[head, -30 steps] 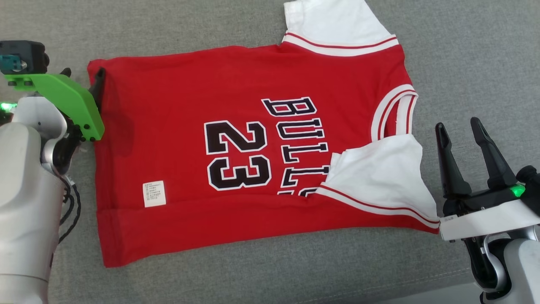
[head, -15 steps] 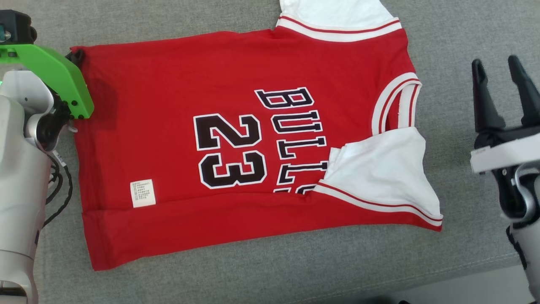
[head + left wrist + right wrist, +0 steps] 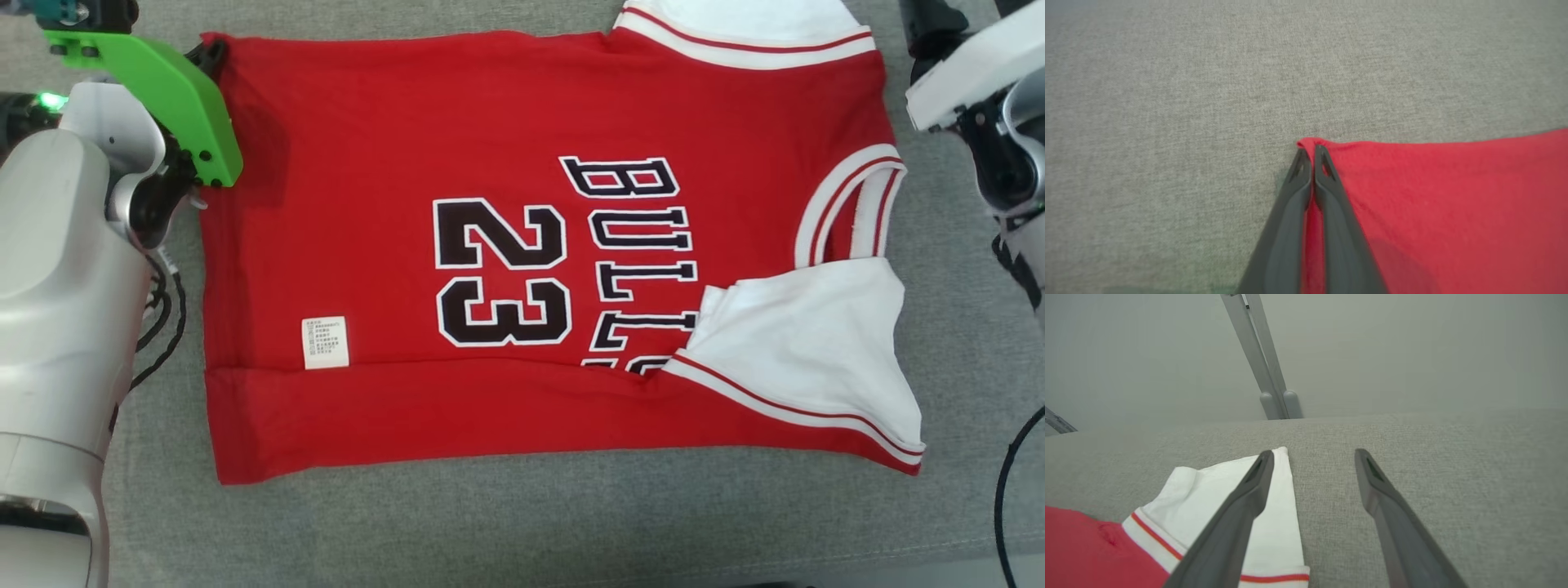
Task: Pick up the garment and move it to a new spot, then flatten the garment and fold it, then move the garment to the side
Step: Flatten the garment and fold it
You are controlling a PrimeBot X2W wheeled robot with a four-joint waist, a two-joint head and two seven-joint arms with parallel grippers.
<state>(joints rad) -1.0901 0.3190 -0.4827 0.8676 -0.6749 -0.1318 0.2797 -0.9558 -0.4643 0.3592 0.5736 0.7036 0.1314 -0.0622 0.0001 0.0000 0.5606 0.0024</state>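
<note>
Your left pincer (image 3: 1310,157) is clamping the far left corner of the red shirt (image 3: 367,163), which is lying spread on the grey fabric surface (image 3: 531,531). Your right pincer (image 3: 1312,457) is standing apart by the far white sleeve (image 3: 1208,486), which the head view is cutting off.

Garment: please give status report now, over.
Left gripper shut on garment corner. Right gripper open, near white sleeve. Garment spread on grey surface. Nothing seen in the way.

Bare grey bench (image 3: 522,531) is lying open near and right of the jersey (image 3: 367,163); a slanted grey post (image 3: 1257,355) is standing beyond its far edge.
</note>
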